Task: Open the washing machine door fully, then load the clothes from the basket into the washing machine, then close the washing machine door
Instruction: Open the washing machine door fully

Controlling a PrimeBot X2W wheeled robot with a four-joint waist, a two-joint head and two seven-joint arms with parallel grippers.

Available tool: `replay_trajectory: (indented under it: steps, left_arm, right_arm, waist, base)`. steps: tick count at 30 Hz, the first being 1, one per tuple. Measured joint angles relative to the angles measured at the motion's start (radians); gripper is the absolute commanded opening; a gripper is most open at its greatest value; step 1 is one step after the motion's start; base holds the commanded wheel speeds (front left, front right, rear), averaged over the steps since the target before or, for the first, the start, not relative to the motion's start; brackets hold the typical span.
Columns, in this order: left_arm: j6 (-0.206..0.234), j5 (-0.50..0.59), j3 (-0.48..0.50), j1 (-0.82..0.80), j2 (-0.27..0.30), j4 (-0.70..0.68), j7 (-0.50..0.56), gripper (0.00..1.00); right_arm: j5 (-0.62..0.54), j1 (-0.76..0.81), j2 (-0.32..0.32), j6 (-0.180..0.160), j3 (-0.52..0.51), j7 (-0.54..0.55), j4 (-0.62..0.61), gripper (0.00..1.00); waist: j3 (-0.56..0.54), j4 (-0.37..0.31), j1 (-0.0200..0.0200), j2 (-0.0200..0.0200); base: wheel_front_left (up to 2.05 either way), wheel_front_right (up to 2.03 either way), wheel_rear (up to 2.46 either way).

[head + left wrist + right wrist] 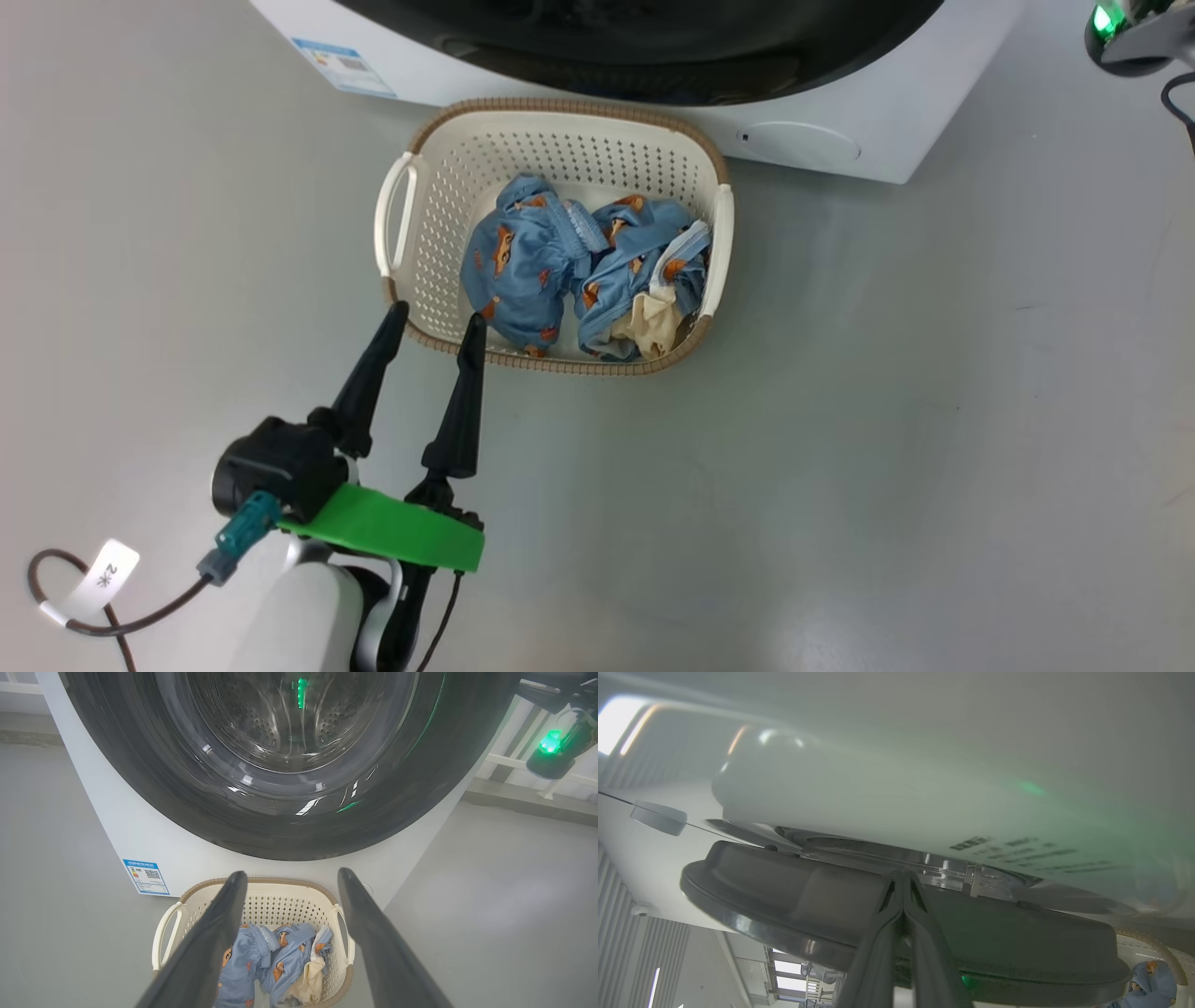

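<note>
The washing machine (887, 121) stands at the top of the head view, with the glossy dark washing machine door (653, 56) across its front. In front sits the basket (560, 105) holding the blue printed clothes (532, 261) and a cream piece (653, 322). My left gripper (437, 315) is open, its tips just over the basket's near-left rim. In the left wrist view its fingers (215, 933) frame the basket (289, 882), the clothes (280, 952) and the door (289, 826). My right gripper (903, 875) is shut and empty, its tips at the narrow gap between the door's grey edge (808, 891) and the white front (924, 788).
Grey floor surrounds the basket on the left, right and near sides. A blue label (345, 65) and a round white cap (798, 145) sit low on the machine's front. My right arm's wrist with a green light (1134, 42) is by the machine's right corner.
</note>
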Motion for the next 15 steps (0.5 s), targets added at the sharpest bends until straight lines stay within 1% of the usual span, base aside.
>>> replay_trajectory:
  steps: [7, 15]
  left_arm:
    - [0.000, -0.016, -0.006, -0.015, 0.000, -0.009, 0.000, 1.00]
    - [0.000, -0.026, -0.008, -0.016, 0.000, -0.012, 0.000, 1.00]
  right_arm:
    - [-0.027, -0.032, 0.008, 0.000, 0.004, 0.010, 0.007, 0.00]
    - [-0.035, -0.028, 0.014, 0.000, 0.006, 0.032, -0.009, 0.00]
  waist:
    - [0.026, 0.014, 0.0000, 0.0000]
    - [0.020, 0.013, 0.0000, 0.0000]
  base:
    - [0.00, 0.00, 0.00]
    - [0.00, 0.00, 0.00]
